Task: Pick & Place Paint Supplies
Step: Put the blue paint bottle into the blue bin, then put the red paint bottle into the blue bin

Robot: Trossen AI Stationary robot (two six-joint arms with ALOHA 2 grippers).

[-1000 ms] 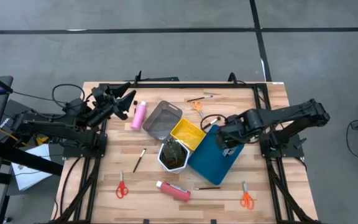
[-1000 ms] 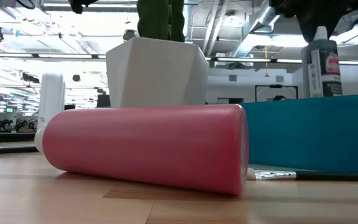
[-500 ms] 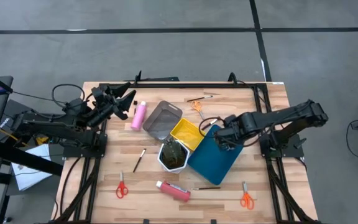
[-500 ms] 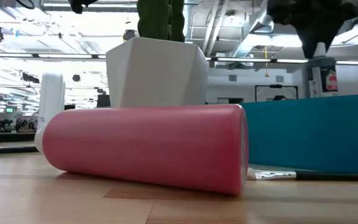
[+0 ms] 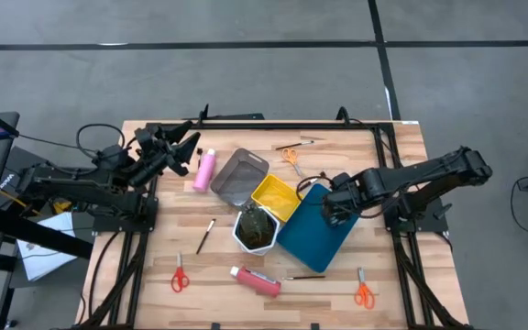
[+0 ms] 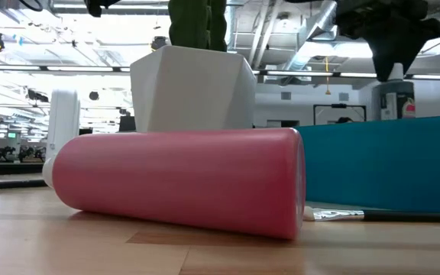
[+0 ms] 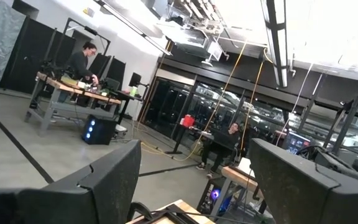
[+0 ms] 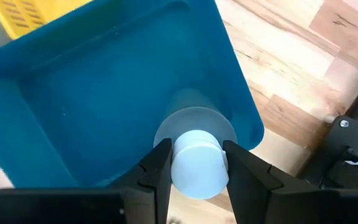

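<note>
The right gripper (image 5: 335,203) is hovering over the upper edge of the blue tray (image 5: 317,236), right of the frame's centre in the high view, and its fingers (image 8: 156,167) are pinching the white cap of the small grey bottle (image 8: 195,155), which is hanging upright just inside the tray's rim in the right wrist view. In the low view the same gripper (image 6: 394,61) is showing at the upper right above the teal tray wall (image 6: 380,164). The left gripper (image 5: 183,151) is waiting at the upper left of the table, its fingers (image 7: 107,180) standing wide apart with nothing between them. One pink bottle (image 5: 205,170) is lying just right of it, beside the grey tray (image 5: 238,176); the second pink bottle (image 5: 256,280) is lying near the lower edge, below the white hexagonal pot (image 5: 256,229), with a thin brush (image 5: 305,277) to its right. Another brush (image 5: 205,236) is resting left of the pot. The yellow tray (image 5: 276,198) is sitting between the grey and blue trays. Orange scissors (image 5: 290,157) are lying at the top, another pair (image 5: 363,291) at the lower right, and red scissors (image 5: 180,276) at the lower left.
</note>
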